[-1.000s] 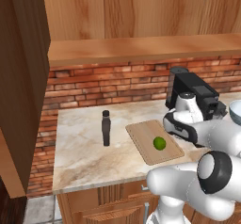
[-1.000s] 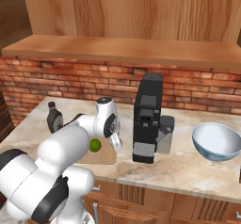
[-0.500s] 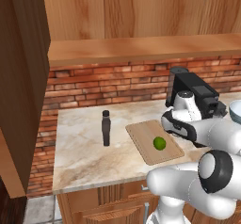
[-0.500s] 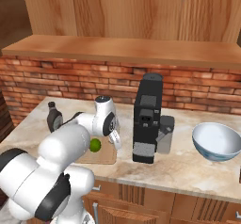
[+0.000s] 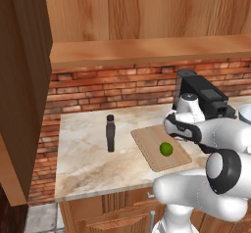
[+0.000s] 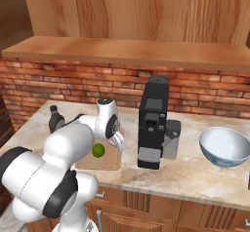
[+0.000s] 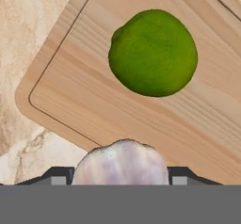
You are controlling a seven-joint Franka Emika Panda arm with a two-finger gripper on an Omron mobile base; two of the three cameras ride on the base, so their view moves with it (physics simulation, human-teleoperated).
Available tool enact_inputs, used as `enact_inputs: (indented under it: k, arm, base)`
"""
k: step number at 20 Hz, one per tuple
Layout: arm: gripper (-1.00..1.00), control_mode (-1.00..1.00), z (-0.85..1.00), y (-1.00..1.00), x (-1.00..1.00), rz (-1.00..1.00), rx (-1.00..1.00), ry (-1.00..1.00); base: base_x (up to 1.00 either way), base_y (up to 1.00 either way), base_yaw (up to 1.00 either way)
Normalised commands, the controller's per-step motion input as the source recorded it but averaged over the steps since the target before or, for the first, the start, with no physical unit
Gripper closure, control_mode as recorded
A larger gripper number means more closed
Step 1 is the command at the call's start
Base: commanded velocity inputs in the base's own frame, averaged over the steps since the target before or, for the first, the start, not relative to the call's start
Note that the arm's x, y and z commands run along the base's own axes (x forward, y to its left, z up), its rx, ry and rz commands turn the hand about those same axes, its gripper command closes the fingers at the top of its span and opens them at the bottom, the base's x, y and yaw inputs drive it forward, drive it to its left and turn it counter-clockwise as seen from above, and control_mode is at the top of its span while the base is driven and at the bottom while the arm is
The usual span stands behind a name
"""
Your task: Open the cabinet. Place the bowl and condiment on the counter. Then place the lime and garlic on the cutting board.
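Garlic (image 7: 120,162) is gripped between the jaws of the gripper (image 7: 120,178), held just above the cutting board (image 7: 94,105). Lime (image 7: 153,52) is seen resting on that board, close beside the bulb. The condiment (image 5: 111,133) is stood upright on the bench (image 5: 83,153), left of the board.

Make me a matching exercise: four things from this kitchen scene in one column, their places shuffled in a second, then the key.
1. lime
2. garlic
3. condiment
4. bowl

A. on the counter, left of the cutting board
B. between the hand's fingers
C. on the counter, right of the coffee machine
D. lying on the cutting board

Pairs: 1-D, 2-B, 3-A, 4-C
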Motion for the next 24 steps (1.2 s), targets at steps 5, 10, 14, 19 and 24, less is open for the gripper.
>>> enact_inputs:
  k: [5, 10, 14, 19, 24]
  arm:
    - [1.0, -1.0, 0.0, 0.25, 0.14, 0.12, 0.0, 0.0]
    - [1.0, -1.0, -0.05, 0.2, 0.12, 0.11, 0.0, 0.0]
    - [1.0, -1.0, -0.14, 0.14, 0.06, 0.1, 0.0, 0.0]
    - [1.0, -1.0, -0.2, 0.1, 0.06, 0.08, 0.0, 0.0]
    - [1.0, -1.0, -0.19, 0.02, 0.12, 0.05, 0.0, 0.0]
  base:
    - [0.0, 0.0, 0.0]
    - [0.0, 0.0, 0.0]
    - [0.0, 0.0, 0.0]
    - [0.0, 0.0, 0.0]
    - [0.0, 0.0, 0.0]
